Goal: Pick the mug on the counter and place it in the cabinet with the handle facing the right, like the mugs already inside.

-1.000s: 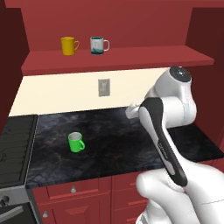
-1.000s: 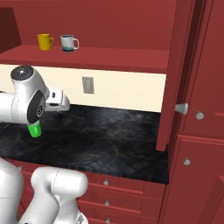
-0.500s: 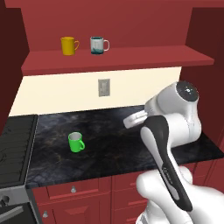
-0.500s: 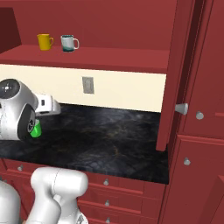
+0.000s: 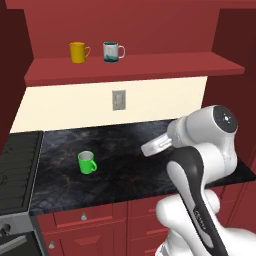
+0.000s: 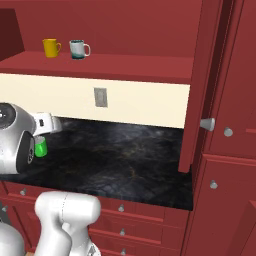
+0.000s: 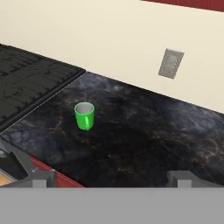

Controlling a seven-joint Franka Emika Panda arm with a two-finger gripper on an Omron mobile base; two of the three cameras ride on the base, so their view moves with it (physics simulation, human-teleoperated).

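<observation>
Bare desk [image 5: 130, 150] lay between the hand [image 5: 150, 148] and the mug [image 5: 87, 162], well apart. Above the hand, two mugs [image 5: 95, 51] crowded the cabinet [image 5: 150, 65] shelf's left; its right stood free.

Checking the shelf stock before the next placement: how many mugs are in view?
3. The yellow mug and the white-and-teal mug stand side by side on the cabinet shelf; the green mug stands on the counter.
</observation>
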